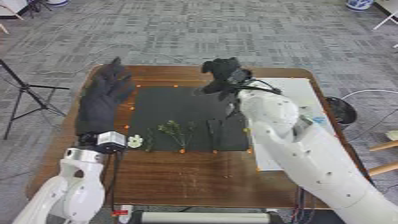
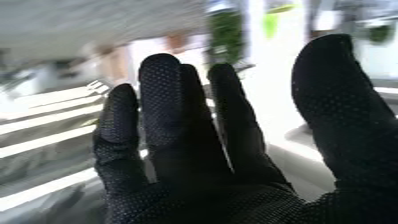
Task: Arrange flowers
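Would call this the reach for a stem, judging by the sprig point(image 1: 171, 127) and the white flower point(image 1: 135, 141) lying loose on the dark mat point(image 1: 182, 102). Bring the right hand point(image 1: 224, 70) back toward 7 o'clock (going by the head view, 12 being the far side), and come in low and slow. Pinch the sprig by its bare stem near the 6 o'clock edge of the mat, not by the leafy top, to avoid crushing it. Lift straight up before turning, so as not to drag it across the mat. Watch out for snagging the thin dark piece point(image 1: 213, 134) just beside it at 3 o'clock.

As for state: right hand released, fingers extended, gripping nothing. Left hand point(image 1: 105, 97) also flat and loose, holding nothing.

As for position: sprig at 7 o'clock from the right hand, well apart from it, and roughly 4 o'clock from the left. White flower around 8 from the right, and farther off.
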`<act>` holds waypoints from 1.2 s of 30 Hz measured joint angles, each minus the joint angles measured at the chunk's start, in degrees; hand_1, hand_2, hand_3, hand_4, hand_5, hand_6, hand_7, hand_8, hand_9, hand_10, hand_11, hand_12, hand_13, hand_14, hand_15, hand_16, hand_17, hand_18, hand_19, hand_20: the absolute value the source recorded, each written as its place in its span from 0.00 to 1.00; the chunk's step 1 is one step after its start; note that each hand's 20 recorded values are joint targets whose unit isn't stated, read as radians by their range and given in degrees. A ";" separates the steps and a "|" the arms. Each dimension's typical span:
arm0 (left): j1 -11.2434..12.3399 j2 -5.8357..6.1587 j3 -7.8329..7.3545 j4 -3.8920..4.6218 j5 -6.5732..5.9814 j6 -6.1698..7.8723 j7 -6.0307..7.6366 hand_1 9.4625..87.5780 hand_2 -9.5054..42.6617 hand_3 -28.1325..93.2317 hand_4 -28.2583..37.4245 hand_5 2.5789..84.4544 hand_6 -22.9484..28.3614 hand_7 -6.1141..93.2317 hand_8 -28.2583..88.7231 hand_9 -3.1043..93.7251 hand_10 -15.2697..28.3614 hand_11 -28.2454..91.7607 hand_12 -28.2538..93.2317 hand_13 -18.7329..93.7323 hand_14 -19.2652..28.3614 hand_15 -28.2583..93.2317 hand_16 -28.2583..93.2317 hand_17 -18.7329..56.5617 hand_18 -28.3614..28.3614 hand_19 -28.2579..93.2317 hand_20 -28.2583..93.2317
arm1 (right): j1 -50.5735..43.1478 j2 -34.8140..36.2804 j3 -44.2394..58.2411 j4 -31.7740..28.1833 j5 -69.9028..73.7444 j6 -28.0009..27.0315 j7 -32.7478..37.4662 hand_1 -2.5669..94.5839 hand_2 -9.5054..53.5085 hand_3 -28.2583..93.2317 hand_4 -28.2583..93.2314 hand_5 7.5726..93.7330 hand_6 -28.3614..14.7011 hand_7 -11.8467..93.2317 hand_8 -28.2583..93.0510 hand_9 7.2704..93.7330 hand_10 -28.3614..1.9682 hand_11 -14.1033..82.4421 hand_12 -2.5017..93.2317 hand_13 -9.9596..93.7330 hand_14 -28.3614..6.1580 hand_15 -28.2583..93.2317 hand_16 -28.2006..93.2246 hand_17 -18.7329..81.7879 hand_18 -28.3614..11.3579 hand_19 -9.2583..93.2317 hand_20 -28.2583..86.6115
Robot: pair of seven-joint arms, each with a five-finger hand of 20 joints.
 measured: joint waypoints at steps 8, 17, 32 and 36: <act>3.34 -3.30 0.89 -0.30 -0.28 0.27 -0.01 0.19 0.18 0.78 0.00 0.29 0.49 0.25 0.15 0.26 0.60 0.34 0.37 0.32 0.67 0.34 0.29 0.06 0.85 0.58 0.30 | -13.91 15.79 19.87 -7.08 -0.49 -0.22 1.27 0.43 0.00 0.78 0.00 0.44 0.58 0.40 0.12 0.48 0.55 0.44 0.28 0.48 0.56 0.82 0.43 0.34 0.20 0.79 0.67; 3.90 -3.48 0.09 -0.47 -0.28 0.26 0.00 0.19 0.18 0.78 0.00 0.29 0.49 0.25 0.15 0.26 0.60 0.34 0.37 0.32 0.67 0.34 0.29 0.06 0.85 0.58 0.30 | -19.15 21.09 25.05 -3.80 -2.79 -5.92 -3.65 0.38 0.00 0.85 0.00 0.43 0.59 0.40 0.12 0.49 0.58 0.41 0.27 0.48 0.60 0.79 0.43 0.32 0.20 0.74 0.65; 4.92 -4.29 -0.46 -0.87 -0.25 0.46 -0.07 0.19 0.18 0.78 0.00 0.29 0.49 0.25 0.15 0.26 0.60 0.34 0.37 0.32 0.67 0.34 0.29 0.06 0.85 0.58 0.30 | -27.04 23.05 30.34 -5.29 -5.16 -17.34 -10.27 0.37 0.00 0.85 0.00 0.40 0.58 0.40 0.12 0.46 0.58 0.41 0.28 0.47 0.59 0.80 0.44 0.31 0.20 0.74 0.65; 4.97 -4.33 -0.48 -0.87 -0.25 0.54 -0.07 0.19 0.18 0.78 0.00 0.29 0.49 0.25 0.15 0.26 0.60 0.34 0.37 0.32 0.67 0.34 0.29 0.06 0.85 0.58 0.30 | -26.75 22.87 29.21 -4.24 -5.79 -15.61 -10.08 0.36 0.00 0.86 0.00 0.38 0.56 0.40 0.12 0.47 0.57 0.43 0.28 0.47 0.59 0.81 0.44 0.32 0.21 0.75 0.65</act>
